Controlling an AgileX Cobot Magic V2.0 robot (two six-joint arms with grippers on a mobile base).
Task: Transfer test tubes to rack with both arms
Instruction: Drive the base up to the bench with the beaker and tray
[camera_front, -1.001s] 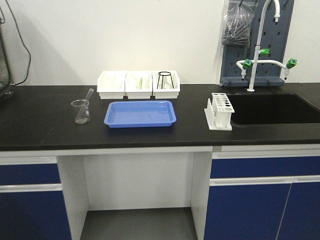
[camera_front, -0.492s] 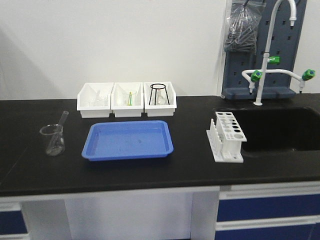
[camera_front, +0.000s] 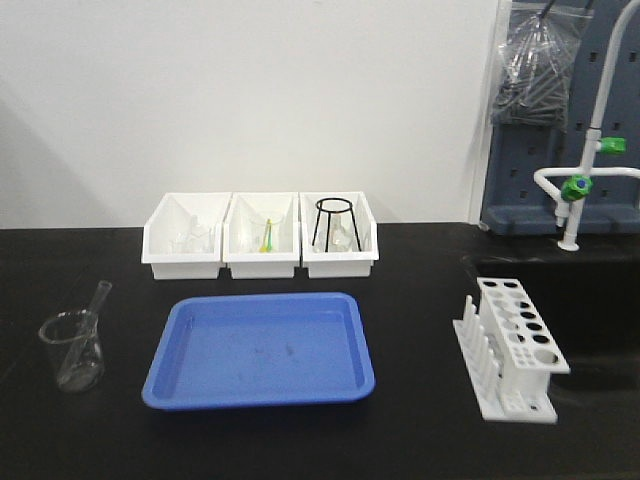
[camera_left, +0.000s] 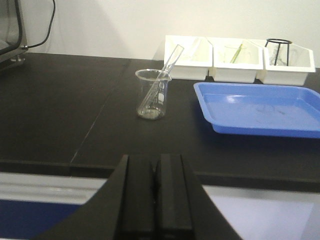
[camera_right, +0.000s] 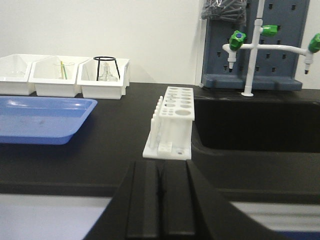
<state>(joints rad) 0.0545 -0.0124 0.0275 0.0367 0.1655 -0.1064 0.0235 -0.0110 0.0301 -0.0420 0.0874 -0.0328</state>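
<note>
A slim clear glass test tube (camera_front: 100, 298) leaned in a wide clear glass beaker (camera_front: 72, 352) at the lower left of the front view. Its upper end stuck out past the beaker's lip. The small white plastic rack (camera_front: 515, 345) stood at the lower right, well apart from the tube, with its holed top plate facing up and its pegs along its left side. Between them lay a shallow blue plastic tray (camera_front: 260, 352). Behind the tray sat three white open-front bins (camera_front: 260, 240) in a row, the right one holding a black wire tripod ring (camera_front: 335, 222). Everything rested on the black counter (camera_front: 420, 300). In my left wrist view the left hand (camera_left: 156, 162) filled the bottom centre, fingers closed together and pointing towards the beaker. In the right wrist view the right hand (camera_right: 159, 167) was likewise closed, with the rack just beyond its tips.
</note>
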